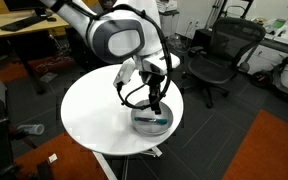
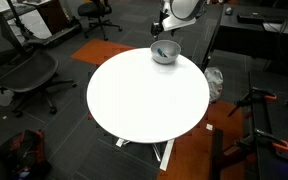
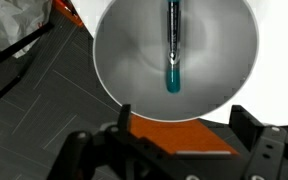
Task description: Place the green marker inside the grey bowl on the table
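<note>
The green marker (image 3: pixel 172 50) lies inside the grey bowl (image 3: pixel 119 60), resting on the bowl's smooth inner wall. In the wrist view it runs straight from the bowl's top rim down toward the middle, its bright teal end lowest. In an exterior view the marker (image 1: pixel 158 121) shows as a short teal streak across the bowl's (image 1: pixel 144 124) hollow.

The bowl stands upright on the round white desk (image 1: pixel 94 110), close to the edge at that picture's right. In an exterior view from across the desk (image 2: pixel 144 100), the bowl (image 2: pixel 165 52) sits at the far rim, with bare white top spreading toward the near side.

Directly over the bowl hangs the gripper (image 1: pixel 156 103), pointing down, its dark fingers spread wide with nothing between them. In the wrist view the gripper (image 3: pixel 184 125) frames the bowl's lower rim, one finger (image 3: pixel 84 150) at the left and its mate at the right, both clear of the marker. The fingertips do not touch the bowl's rim. The white arm (image 1: pixel 114 35) reaches in from the top of that exterior view.

Around the desk, a black office chair (image 1: pixel 219 55) stands on the dark grey floor (image 1: pixel 234 100), beside a patch of orange carpet (image 1: pixel 274 145).
</note>
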Available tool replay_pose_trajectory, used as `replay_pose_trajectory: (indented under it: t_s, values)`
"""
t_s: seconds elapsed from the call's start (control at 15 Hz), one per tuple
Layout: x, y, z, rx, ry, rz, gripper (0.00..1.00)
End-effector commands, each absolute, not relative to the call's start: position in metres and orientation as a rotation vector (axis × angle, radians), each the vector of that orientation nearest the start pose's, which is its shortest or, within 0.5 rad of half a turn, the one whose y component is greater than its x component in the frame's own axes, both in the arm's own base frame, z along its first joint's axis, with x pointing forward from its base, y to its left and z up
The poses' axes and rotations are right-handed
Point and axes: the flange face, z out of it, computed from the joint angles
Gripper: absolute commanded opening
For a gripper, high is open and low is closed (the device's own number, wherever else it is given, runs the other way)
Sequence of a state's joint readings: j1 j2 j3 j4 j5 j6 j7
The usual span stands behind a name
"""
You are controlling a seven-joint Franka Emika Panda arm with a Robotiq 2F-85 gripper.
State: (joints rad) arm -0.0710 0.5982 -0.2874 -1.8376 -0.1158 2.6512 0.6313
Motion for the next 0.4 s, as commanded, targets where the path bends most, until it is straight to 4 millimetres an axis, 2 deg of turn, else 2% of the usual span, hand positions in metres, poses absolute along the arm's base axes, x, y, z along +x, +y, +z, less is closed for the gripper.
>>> replay_pose_trajectory:
  t_s: [0.0,0.33]
  values:
    - [0.6369,-0.2205,0.2426,-3.0,1.325,-0.44,1.0]
    - [0.6338,-0.217,0.2357,-3.014,1.333,-0.429,1.0]
